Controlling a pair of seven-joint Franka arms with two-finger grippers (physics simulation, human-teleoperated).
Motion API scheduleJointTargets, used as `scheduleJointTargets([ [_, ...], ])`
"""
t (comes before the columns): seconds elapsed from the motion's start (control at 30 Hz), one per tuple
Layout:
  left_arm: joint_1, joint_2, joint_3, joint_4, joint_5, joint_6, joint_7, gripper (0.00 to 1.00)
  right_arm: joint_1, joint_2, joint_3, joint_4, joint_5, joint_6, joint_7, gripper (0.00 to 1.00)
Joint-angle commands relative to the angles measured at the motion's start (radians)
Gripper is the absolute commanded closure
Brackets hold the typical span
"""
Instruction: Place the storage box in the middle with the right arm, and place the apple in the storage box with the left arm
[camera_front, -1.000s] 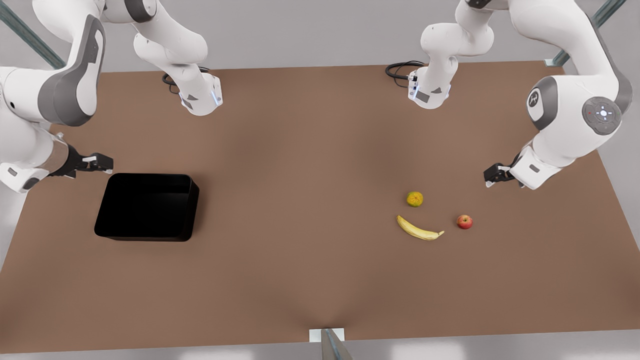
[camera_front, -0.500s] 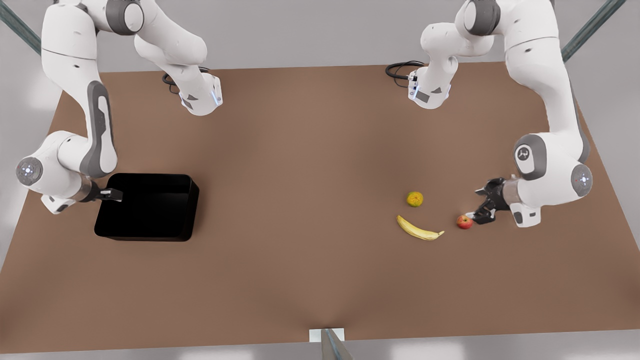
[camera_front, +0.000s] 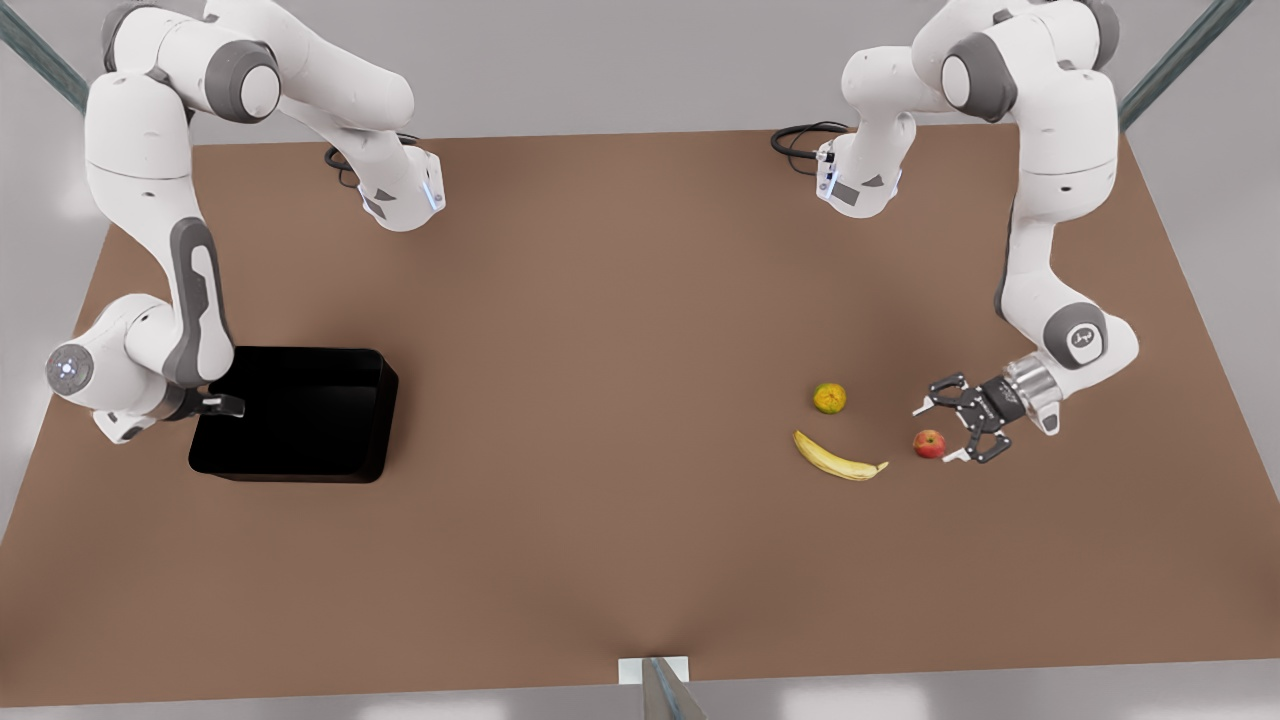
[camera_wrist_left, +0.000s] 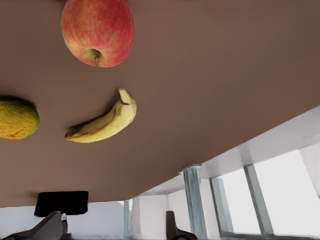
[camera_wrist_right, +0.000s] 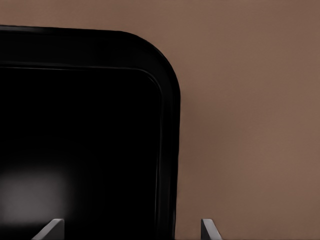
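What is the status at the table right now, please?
Left claw open beside the apple. Right claw open, straddling the storage box wall. Banana and orange fruit nearby, not blocking.

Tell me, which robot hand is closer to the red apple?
Left. The left gripper sits open right beside the apple, not touching it. The right gripper is far across the table at the storage box edge.
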Motion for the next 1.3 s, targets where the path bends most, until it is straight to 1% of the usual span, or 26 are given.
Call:
scheduleJointTargets([
  [0.0, 0.0, 0.007, 0.0, 0.0, -0.099, 0.001, 0.015, 0.0, 0.0, 0.004, 0.0, 0.0, 0.0, 0.0, -0.002, 0.0],
  [0.07, 0.021, 0.047, -0.001, 0.011, -0.134, -0.006, 0.041, 0.0, 0.002, 0.018, -0.002, 0.0, 0.0, 0.0, 0.0, 0.0],
  [0.2, 0.043, 0.042, -0.001, 0.023, -0.122, -0.029, 0.038, 0.0, 0.002, 0.041, -0.002, 0.0, 0.0, 0.0, 0.0, 0.0],
  [0.23, 0.044, 0.033, -0.001, 0.021, -0.119, -0.032, 0.029, 0.0, 0.002, 0.042, -0.002, 0.0, 0.0, 0.0, 0.0, 0.07],
  [0.27, 0.043, 0.019, -0.003, 0.021, -0.105, -0.04, 0.019, 0.0, 0.002, 0.041, -0.002, 0.0, 0.0, 0.0, 0.0, 0.21],
  [0.3, 0.043, 0.006, -0.003, 0.018, -0.103, -0.043, 0.01, 0.0, 0.002, 0.041, -0.002, 0.0, 0.0, -0.001, 0.0, 0.32],
  [0.37, 0.043, 0.007, -0.004, 0.021, -0.103, -0.043, -0.002, 0.0, 0.002, 0.041, -0.002, 0.0, -0.002, -0.003, -0.002, 0.41],
  [0.4, 0.043, 0.012, -0.004, 0.024, -0.105, -0.043, -0.002, 0.0, 0.002, 0.041, -0.002, 0.002, -0.022, -0.003, -0.002, 0.48],
  [0.43, 0.043, 0.015, -0.003, 0.025, -0.105, -0.043, -0.001, 0.0, 0.002, 0.041, -0.002, 0.002, -0.022, -0.003, -0.002, 0.53],
  [0.5, 0.043, 0.001, -0.004, 0.024, -0.097, -0.046, -0.019, 0.0, 0.002, 0.041, -0.002, 0.002, -0.023, -0.004, -0.002, 0.59],
  [0.53, 0.043, -0.008, -0.008, 0.024, -0.059, -0.054, -0.033, 0.0, 0.002, 0.041, -0.002, 0.002, -0.023, -0.004, -0.002, 0.62],
  [0.6, 0.037, -0.001, -0.015, 0.026, -0.03, -0.057, -0.03, 0.0, 0.002, 0.042, -0.002, 0.002, -0.023, -0.004, -0.003, 0.7],
  [0.7, 0.032, 0.016, -0.032, 0.038, -0.016, -0.059, -0.014, 0.0, 0.002, 0.042, -0.002, 0.002, -0.023, -0.011, -0.003, 0.74],
  [0.73, 0.078, 0.013, -0.087, 0.026, 0.042, -0.057, -0.018, 0.0, 0.0, 0.042, -0.002, 0.003, -0.023, -0.012, -0.005, 0.76],
  [0.77, 0.095, 0.025, -0.106, 0.035, 0.084, -0.049, -0.021, 0.0, 0.002, 0.042, -0.002, 0.003, -0.023, -0.015, -0.003, 0.78],
  [0.83, 0.089, 0.036, -0.104, 0.038, 0.081, -0.055, -0.03, 0.0, 0.002, 0.042, -0.002, 0.005, -0.023, -0.02, -0.005, 0.79],
  [0.93, 0.089, 0.079, -0.083, 0.038, 0.079, -0.065, -0.021, 0.0, 0.002, 0.042, -0.002, 0.008, -0.026, -0.024, -0.005, 0.79],
  [0.97, 0.089, 0.105, -0.058, 0.04, 0.079, -0.068, -0.021, 0.0, 0.002, 0.042, -0.002, 0.008, -0.026, -0.026, -0.005, 0.79],
  [1.03, 0.089, 0.165, -0.001, 0.049, 0.056, -0.166, 0.032, 0.0, 0.002, 0.042, 0.0, 0.008, -0.026, -0.028, -0.005, 0.79],
  [1.07, 0.089, 0.173, 0.023, 0.051, 0.033, -0.169, 0.045, 0.0, 0.002, 0.042, 0.0, 0.008, -0.026, -0.029, -0.005, 0.79],
  [1.13, 0.089, 0.203, 0.025, 0.051, -0.016, -0.178, 0.055, 0.0, 0.003, 0.042, 0.003, 0.009, -0.026, -0.031, -0.005, 0.79],
  [1.27, 0.09, 0.222, 0.026, 0.072, -0.077, -0.164, 0.056, 0.0, 0.006, 0.042, 0.011, 0.011, -0.026, -0.031, -0.028, 0.79],
])
